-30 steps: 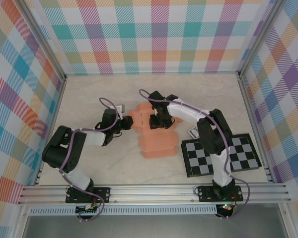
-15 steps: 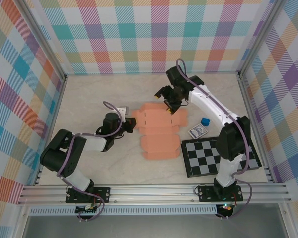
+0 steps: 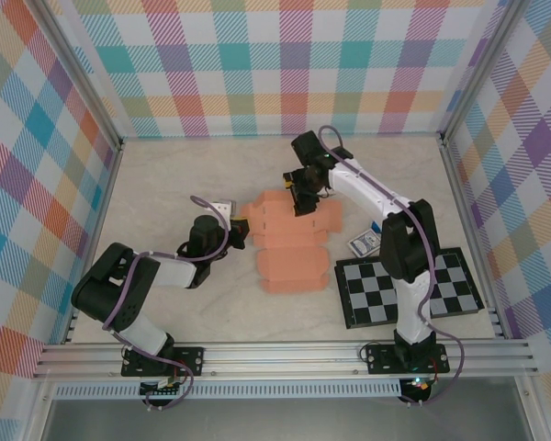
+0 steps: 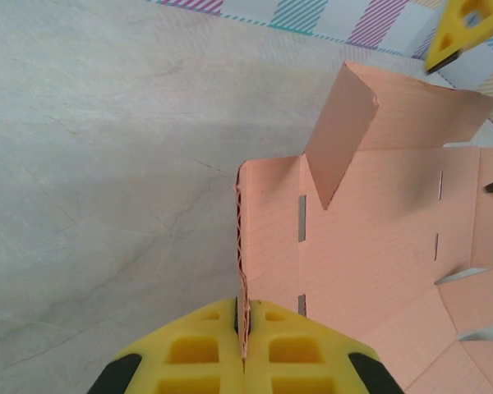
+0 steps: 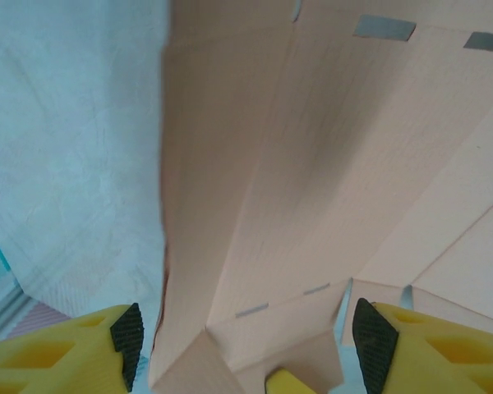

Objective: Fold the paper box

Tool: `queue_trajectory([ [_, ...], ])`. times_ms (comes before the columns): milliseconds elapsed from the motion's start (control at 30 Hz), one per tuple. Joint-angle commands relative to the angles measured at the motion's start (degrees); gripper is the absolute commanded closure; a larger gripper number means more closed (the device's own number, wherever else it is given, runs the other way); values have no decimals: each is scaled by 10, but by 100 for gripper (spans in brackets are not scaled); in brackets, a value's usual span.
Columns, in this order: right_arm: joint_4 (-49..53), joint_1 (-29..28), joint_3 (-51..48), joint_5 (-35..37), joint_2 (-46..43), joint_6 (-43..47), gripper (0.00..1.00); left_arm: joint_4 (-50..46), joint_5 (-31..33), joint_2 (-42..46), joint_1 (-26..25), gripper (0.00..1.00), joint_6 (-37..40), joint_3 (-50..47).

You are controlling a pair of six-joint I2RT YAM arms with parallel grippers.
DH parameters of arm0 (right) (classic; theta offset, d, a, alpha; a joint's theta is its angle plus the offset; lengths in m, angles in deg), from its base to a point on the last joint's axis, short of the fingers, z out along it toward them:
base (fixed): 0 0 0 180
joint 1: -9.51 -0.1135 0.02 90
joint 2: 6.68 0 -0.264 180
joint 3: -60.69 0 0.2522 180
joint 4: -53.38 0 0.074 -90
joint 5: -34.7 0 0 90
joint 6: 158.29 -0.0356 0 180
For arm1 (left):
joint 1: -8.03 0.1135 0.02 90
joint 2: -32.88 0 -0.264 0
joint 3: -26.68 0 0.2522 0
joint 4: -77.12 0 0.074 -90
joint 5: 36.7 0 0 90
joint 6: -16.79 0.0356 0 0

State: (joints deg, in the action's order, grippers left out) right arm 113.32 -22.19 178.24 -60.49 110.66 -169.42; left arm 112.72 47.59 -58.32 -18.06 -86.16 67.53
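1. Top view: the box [image 3: 292, 246] lies opened out, mostly flat, on the table [image 3: 165, 184]. The checkered board [image 3: 409, 287] is near the box's right side.
2. The left gripper [image 3: 238, 230] sits at the box's left edge, clenched on the rim of the card.
3. The right gripper [image 3: 299, 197] hangs over the box's far edge, pointing down at it.
4. A small packet [image 3: 363, 244] lies just right of the box.
5. Left wrist view: the yellow left fingers [image 4: 197, 353] are pressed together with the thin card edge pinched between them. The rest of the box spreads away to the right of that edge. One flap [image 4: 341, 135] stands up at the box's far left corner. Slots show in the panel beside it.
6. Right wrist view: the right fingers [image 5: 57, 357] are spread wide, released, on either side of a raised fold of the box. The right-hand pad stands clear of the card. The left-hand pad is just beside the fold's edge, and I cannot tell whether it touches. The table shows to the left of the box.
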Motion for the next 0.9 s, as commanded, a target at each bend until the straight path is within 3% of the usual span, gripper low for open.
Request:
queue_trajectory([
  [0,0,1,38,5,21,-51,31,42,13,12,-11,100,13,-10],
  [200,29,0,108,-8,64,-39,33,41,24,13,-12,100,15,-12],
  [400,17,-9,86,-6,57,-32,68,39,42,14,-12,100,3,-12],
  [467,-2,-12,83,-12,55,-15,74,39,49,12,-12,100,2,-13],
  [867,5,-30,74,6,40,21,90,27,62,-2,-12,100,-50,-1],
])
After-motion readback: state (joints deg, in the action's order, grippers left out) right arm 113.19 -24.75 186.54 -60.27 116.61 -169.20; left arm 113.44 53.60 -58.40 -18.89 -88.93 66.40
